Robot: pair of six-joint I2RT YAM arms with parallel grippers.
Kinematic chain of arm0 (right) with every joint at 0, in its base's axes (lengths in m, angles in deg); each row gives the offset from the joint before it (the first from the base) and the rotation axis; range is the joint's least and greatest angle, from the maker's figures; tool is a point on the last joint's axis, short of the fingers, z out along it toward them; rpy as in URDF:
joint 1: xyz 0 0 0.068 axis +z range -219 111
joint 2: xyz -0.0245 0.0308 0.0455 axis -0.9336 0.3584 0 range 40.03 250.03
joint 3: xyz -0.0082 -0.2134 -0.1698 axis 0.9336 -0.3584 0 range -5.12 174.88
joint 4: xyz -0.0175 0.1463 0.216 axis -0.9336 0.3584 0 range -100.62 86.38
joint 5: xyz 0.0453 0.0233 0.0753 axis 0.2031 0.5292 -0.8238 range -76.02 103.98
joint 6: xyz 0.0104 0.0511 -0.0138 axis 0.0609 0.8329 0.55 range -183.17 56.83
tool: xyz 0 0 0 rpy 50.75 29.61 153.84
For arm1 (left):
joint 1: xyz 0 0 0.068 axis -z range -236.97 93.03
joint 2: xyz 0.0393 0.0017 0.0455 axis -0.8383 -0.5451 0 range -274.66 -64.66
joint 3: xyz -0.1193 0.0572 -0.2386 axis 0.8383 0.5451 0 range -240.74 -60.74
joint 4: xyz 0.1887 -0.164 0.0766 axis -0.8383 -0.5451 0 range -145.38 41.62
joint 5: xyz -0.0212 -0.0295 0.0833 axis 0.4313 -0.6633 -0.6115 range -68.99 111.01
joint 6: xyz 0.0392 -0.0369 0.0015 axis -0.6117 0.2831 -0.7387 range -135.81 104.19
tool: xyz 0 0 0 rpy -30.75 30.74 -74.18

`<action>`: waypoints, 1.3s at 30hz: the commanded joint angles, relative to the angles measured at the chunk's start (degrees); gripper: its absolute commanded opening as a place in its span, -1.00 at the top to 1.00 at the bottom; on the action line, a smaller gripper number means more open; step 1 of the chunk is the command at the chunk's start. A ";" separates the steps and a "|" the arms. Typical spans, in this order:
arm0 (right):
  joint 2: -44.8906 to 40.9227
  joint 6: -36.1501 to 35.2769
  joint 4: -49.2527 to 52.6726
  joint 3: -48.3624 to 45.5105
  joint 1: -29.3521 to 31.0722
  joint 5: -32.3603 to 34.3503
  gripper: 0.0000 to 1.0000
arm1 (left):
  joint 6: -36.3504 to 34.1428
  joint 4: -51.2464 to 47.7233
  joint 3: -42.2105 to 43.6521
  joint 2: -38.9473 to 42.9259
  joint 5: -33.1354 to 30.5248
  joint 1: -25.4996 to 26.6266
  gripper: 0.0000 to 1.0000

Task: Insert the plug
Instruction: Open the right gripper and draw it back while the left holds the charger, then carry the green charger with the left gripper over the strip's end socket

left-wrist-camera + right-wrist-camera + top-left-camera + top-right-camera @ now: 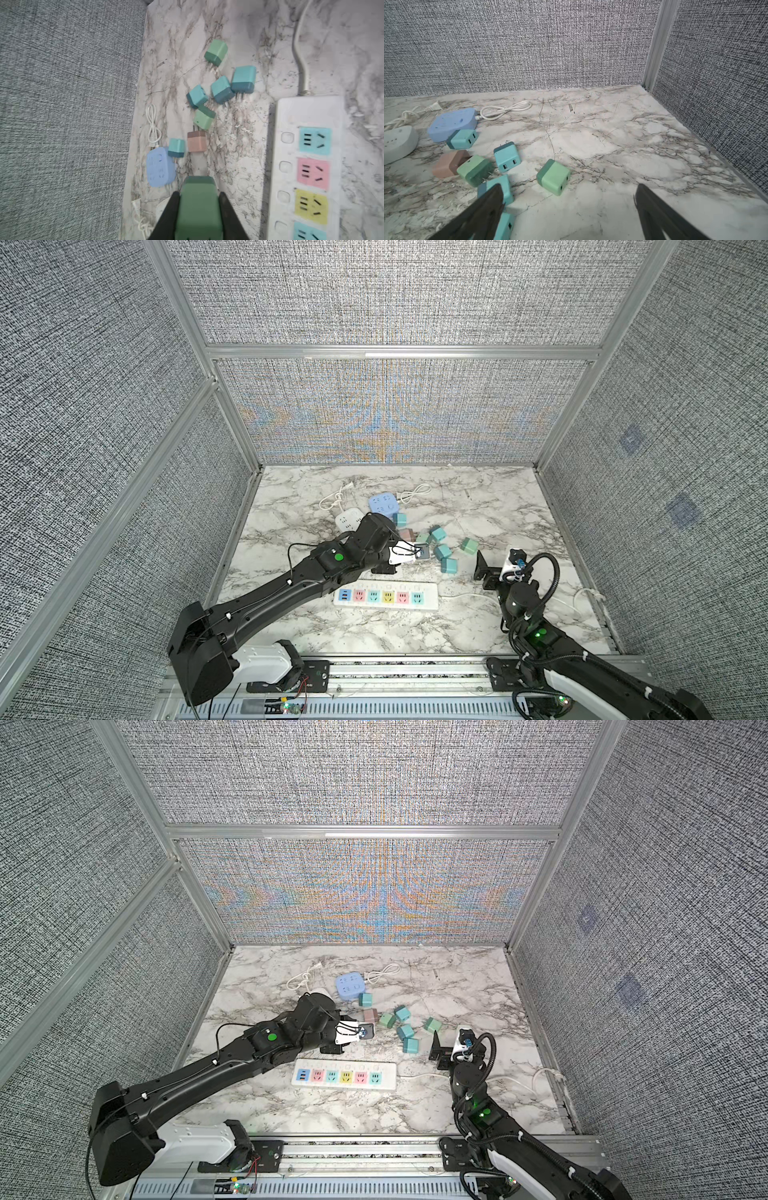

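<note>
Clamping a dark green plug (197, 209) in the left gripper (198, 194) near the power strip (311, 110), with the right gripper (569, 188) spread empty, risking a skewed push sliding the unbraced strip.

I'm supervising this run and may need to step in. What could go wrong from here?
1. The green plug in the left gripper hangs beside the power strip, not over a socket; prongs could miss the slots.
2. Nothing holds the strip; the right gripper is open and apart from it, so pushing might slide it.
</note>
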 commanded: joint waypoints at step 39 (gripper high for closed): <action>8.85 1.08 -0.85 4.55 -0.33 -6.38 -0.99 | 13.17 -2.90 2.29 -11.54 10.94 4.83 1.00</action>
